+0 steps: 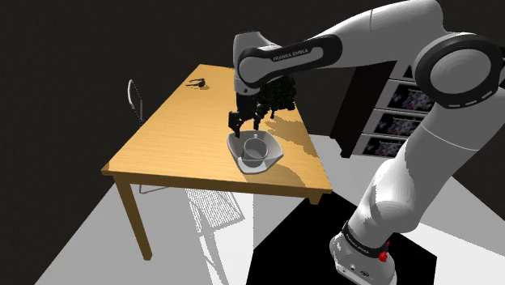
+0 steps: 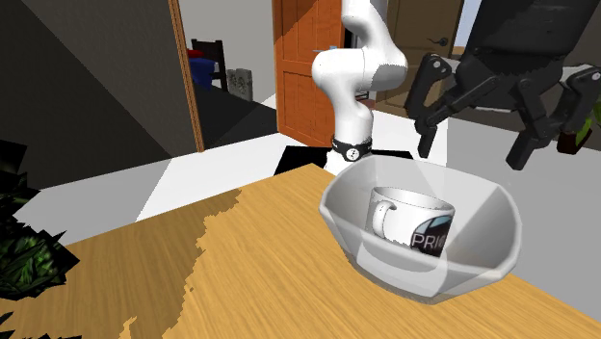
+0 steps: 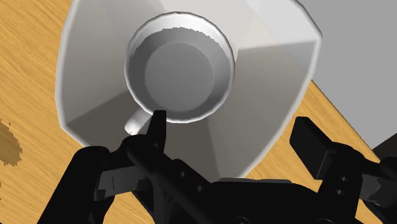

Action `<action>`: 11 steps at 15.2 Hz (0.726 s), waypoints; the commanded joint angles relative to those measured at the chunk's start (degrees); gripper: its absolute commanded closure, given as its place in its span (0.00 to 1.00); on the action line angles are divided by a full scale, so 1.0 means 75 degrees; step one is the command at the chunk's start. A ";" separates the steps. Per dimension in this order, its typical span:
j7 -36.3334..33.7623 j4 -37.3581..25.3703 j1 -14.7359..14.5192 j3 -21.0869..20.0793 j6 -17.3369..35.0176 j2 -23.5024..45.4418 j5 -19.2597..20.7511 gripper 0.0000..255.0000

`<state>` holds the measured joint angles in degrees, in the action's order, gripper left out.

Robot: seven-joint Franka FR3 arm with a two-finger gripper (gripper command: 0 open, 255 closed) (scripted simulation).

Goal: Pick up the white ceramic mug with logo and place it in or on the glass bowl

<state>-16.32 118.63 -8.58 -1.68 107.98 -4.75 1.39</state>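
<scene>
We see the white arm [image 1: 388, 48] rising from its stand [image 1: 360, 259] at the shoulder view's lower right and arching over to the wooden table [image 1: 178, 138]. In the second exterior view it stands beyond the table's far edge, in front of an orange door [image 2: 303, 67].

A dark drawer unit [image 1: 396, 105] sits behind the arm in the shoulder view, and a chair [image 1: 133, 101] is at the table's far left side.

The bowl [image 1: 273, 146] is on the tabletop, toward the side nearest the stand and close to that edge. It's pale and translucent with faceted walls [image 2: 491, 260], and we see the table through it in places.

The mug [image 1: 256, 151] is inside the bowl, upright, mouth up. It's white, with a dark band of lettering reading "PRI…" [image 2: 414, 217]. The wrist view looks straight down into its open mouth [image 3: 181, 73].

The gripper [image 2: 470, 154] hangs directly above the bowl, clear of the rim. Claw is spread wide: the fingers [image 3: 156, 130] stand well apart with nothing between them. We see a gap between fingertips and mug in the second exterior view, so no contact. One fingertip lines up over the mug's handle [image 3: 135, 121] in the wrist view.

A small dark object [image 1: 195, 82] lies at the table's far corner, well apart from the bowl; we can't tell what it is.
</scene>
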 commanded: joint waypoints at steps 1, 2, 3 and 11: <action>0.0026 -0.0324 0.0007 0.0009 -0.0382 -0.0055 -0.0001 0.00; 0.0028 -0.0569 0.0005 0.0006 -0.0639 -0.0066 -0.0004 0.00; 0.0029 -0.0770 0.0003 0.0003 -0.0841 -0.0068 -0.0006 0.00; 0.0029 -0.0770 0.0003 0.0004 -0.0841 -0.0068 -0.0006 0.00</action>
